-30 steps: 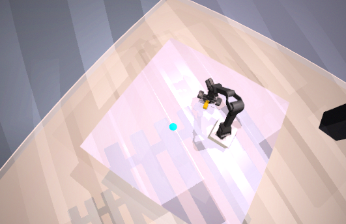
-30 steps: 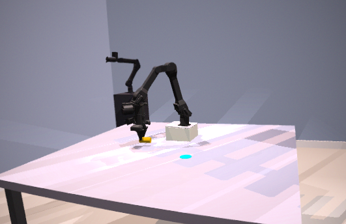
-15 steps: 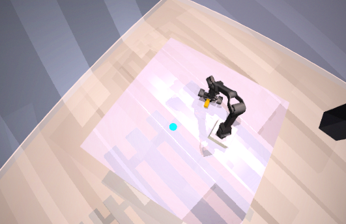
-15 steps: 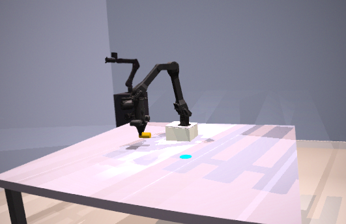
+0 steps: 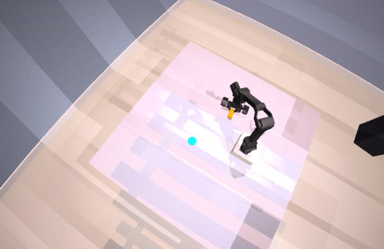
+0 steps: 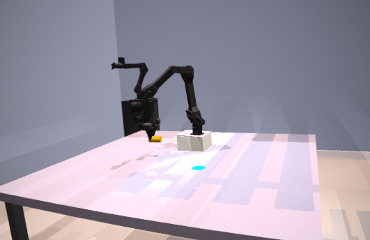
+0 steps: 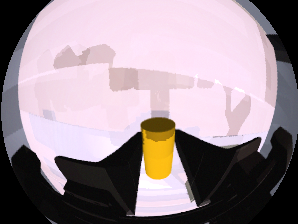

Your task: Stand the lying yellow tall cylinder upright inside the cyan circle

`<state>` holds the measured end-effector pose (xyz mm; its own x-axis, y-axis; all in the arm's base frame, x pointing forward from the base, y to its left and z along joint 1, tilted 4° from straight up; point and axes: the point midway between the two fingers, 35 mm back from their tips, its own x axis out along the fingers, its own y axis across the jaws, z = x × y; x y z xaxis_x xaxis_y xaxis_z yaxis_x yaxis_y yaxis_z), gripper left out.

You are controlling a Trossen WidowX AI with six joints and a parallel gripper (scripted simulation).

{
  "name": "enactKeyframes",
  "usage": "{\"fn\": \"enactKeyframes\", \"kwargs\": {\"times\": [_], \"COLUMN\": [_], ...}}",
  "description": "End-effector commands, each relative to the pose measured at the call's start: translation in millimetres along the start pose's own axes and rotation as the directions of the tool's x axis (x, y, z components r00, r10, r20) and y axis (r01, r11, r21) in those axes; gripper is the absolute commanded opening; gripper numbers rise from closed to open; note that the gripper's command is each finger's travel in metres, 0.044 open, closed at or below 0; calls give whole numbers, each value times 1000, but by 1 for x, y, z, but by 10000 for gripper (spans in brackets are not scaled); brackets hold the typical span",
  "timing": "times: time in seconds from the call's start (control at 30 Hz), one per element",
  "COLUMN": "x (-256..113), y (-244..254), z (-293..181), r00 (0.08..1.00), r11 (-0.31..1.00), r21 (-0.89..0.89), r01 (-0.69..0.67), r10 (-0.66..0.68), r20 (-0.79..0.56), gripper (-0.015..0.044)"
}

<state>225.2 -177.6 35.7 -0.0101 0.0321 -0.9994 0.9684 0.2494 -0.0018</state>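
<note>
The yellow cylinder (image 5: 231, 114) (image 6: 155, 139) (image 7: 158, 157) is held lying on its side, a little above the table. In the wrist view its darker round end faces the camera and its body runs down between the fingers. My gripper (image 5: 232, 110) (image 6: 150, 138) (image 7: 158, 134) points down and is shut on the cylinder, one finger against each side. In the exterior view the cylinder sticks out to the right of the fingertips. The cyan circle (image 5: 192, 141) (image 6: 198, 168) lies flat on the table, apart from the gripper, with nothing on it. It does not show in the wrist view.
The arm's pale base block (image 6: 188, 143) stands on the table (image 5: 116, 152) (image 6: 80, 181), to the right of the gripper in the exterior view. A dark block (image 5: 376, 135) stands beyond the table's edge. Patchy shadows and bright glare lie across the table top.
</note>
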Motion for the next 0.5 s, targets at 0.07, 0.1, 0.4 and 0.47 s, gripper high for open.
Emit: {"fn": "enactKeyframes", "kwargs": {"times": [0.07,0.1,0.4,0.47], "x": [-13,-15,-28,-28], "y": [0,0,-2,2], "z": [-1,-2,-4,-6], "r00": [1000,1000,1000,1000], "r11": [1000,1000,1000,999], "r21": [-8,-8,-15,-44], "r01": [-5,-5,-4,-4], "r10": [5,5,4,4], "r20": [-3,-3,-8,-7], "gripper": [105,105,105,105]}}
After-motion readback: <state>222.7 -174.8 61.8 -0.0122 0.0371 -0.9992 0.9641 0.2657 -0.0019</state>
